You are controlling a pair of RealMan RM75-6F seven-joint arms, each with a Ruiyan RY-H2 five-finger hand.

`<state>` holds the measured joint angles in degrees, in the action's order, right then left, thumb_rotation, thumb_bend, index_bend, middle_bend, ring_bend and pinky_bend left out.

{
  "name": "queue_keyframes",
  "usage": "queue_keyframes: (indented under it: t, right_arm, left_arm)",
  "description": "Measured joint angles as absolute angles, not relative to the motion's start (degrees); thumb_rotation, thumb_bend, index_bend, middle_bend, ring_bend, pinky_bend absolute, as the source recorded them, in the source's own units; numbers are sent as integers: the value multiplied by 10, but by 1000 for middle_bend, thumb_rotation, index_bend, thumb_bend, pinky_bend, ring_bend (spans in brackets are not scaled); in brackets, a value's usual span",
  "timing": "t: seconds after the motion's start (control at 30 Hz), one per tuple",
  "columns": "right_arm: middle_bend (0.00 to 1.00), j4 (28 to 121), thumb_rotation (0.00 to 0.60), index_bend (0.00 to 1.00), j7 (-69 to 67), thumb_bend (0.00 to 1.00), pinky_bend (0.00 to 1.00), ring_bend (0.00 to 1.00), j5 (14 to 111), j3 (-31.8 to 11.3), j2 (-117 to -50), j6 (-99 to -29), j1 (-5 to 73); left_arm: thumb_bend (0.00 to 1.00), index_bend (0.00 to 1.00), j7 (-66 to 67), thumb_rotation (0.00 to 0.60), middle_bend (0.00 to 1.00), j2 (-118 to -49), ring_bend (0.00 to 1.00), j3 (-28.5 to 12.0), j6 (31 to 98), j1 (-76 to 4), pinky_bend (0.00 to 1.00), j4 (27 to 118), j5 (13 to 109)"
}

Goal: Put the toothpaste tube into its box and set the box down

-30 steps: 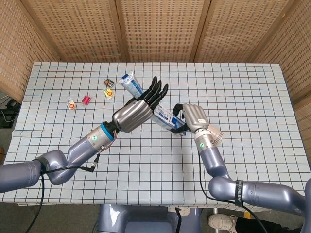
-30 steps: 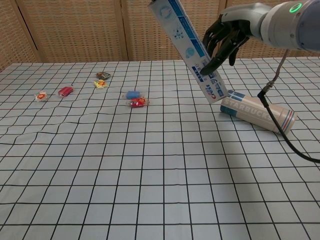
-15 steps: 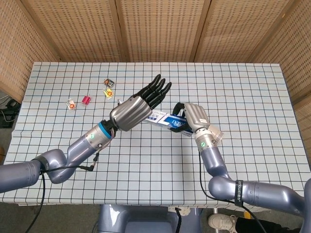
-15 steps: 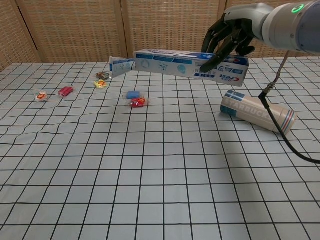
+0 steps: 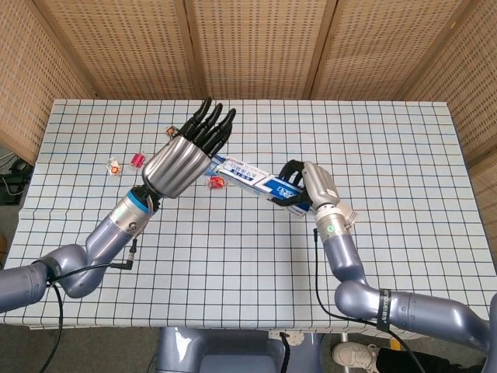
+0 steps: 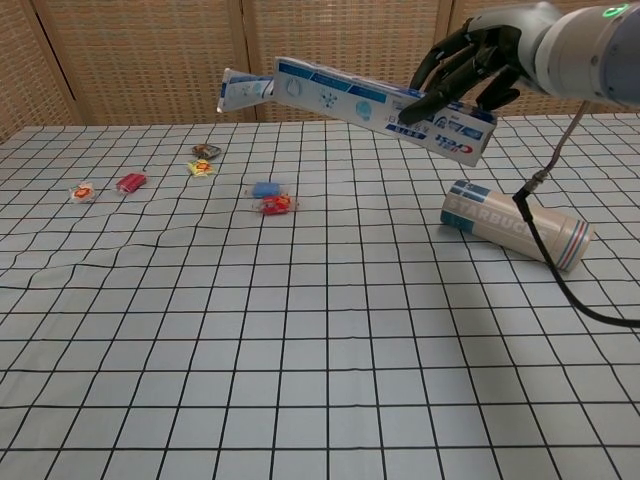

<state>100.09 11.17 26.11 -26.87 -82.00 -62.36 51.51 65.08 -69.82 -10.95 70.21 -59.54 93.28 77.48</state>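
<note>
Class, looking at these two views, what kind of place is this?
Probably a robot lab or test station: a table under a white grid-patterned cloth, woven cane screen panels behind it, and small scattered packets.

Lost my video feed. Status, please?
Right hand grips the box aloft. Tube sticks out its open end. Left hand open, empty. Cup lying below.

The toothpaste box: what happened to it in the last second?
The right robot hand swung the toothpaste box from steeply tilted to nearly level, and holds it above the table. The left robot hand, fingers apart, pulled away from it. The tube end still sticks out. The Starbucks can stayed put.
</note>
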Motion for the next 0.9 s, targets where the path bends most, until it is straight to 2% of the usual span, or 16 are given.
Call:
queue_keyframes:
  t: [0.23,0.47,0.9]
  right_arm:
    - [586,999,600,790,35,266,637,586,262,-288,-819,-598,487]
    - [586,990,600,790,-65,266,637,587,307,-303,-818,-561,449]
    - [587,952,600,792,-263,267,637,588,479,-325,-839,-537,376]
  left_arm:
    - [307,117,610,600,0,-688,0,-113,740,-555,0,946,772]
    - [308,119,570,600,0,-684,0,-116,774,-517,5,950,768]
    - [307,143,521,600,0,-681,18,-100,804,-456,21,947,778]
